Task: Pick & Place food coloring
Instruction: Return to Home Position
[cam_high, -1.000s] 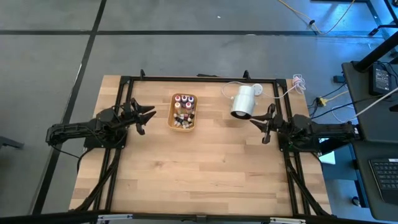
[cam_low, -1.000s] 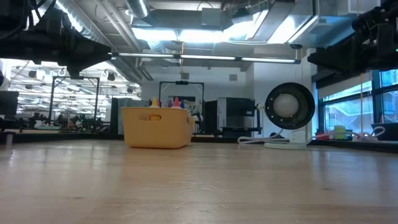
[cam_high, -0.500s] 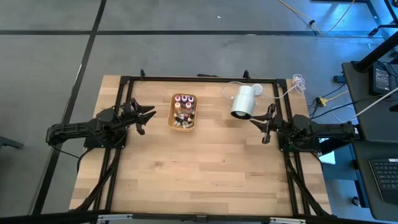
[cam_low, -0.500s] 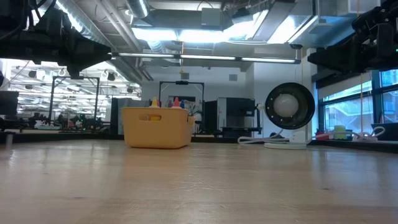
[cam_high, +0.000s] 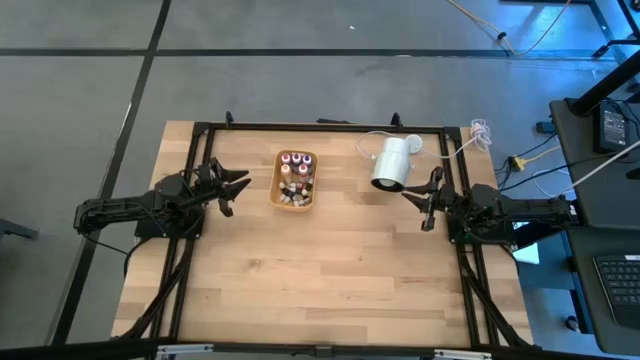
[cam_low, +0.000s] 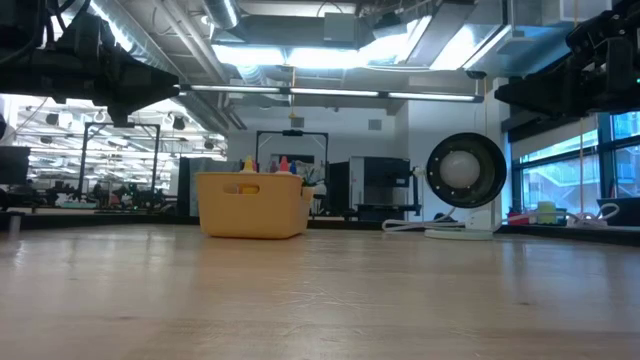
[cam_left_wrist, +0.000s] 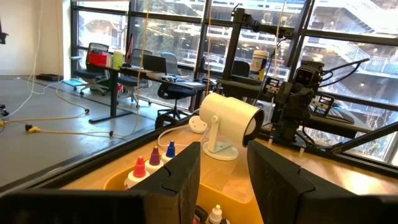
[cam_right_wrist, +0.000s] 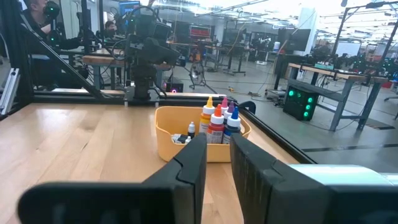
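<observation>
Low view: the nearest ground is bare wooden table (cam_low: 320, 300). Farther back on it stands the yellow bin (cam_low: 252, 205), upright, with coloured bottle tips just showing above its rim. Beyond the bin and off to one side stands a white cylinder device (cam_low: 465, 172) with a dark round face; it is well apart from the bin.

High view: the yellow bin (cam_high: 273, 185) serves as the reference. The food coloring (cam_high: 296, 175) lies inside it, a cluster of small white-capped bottles with red and dark bodies; an exact count cannot be made. No bottle is seen on the table (cam_high: 320, 270) outside the bin.

The left gripper (cam_high: 237, 190) sits near the bin on the left arm's side, not touching it. Its fingers are spread and hold nothing. The right gripper (cam_high: 415, 200) sits on the bin's opposite side, farther from it, with the white cylinder device (cam_high: 390, 163) between bin and gripper. Its fingers are likewise parted and empty.

Left wrist view: the left gripper (cam_left_wrist: 225, 149) shows a clear gap between its fingers. Past them the bin (cam_left_wrist: 118, 180) holds the food coloring (cam_left_wrist: 153, 165), red, pink and blue tips upright. The white cylinder device (cam_left_wrist: 227, 118) stands beyond the bin.

Right wrist view: the right gripper (cam_right_wrist: 217, 140) shows a narrower gap, nothing in it. The bin (cam_right_wrist: 171, 143) lies ahead with the food coloring (cam_right_wrist: 217, 121) standing inside.
</observation>
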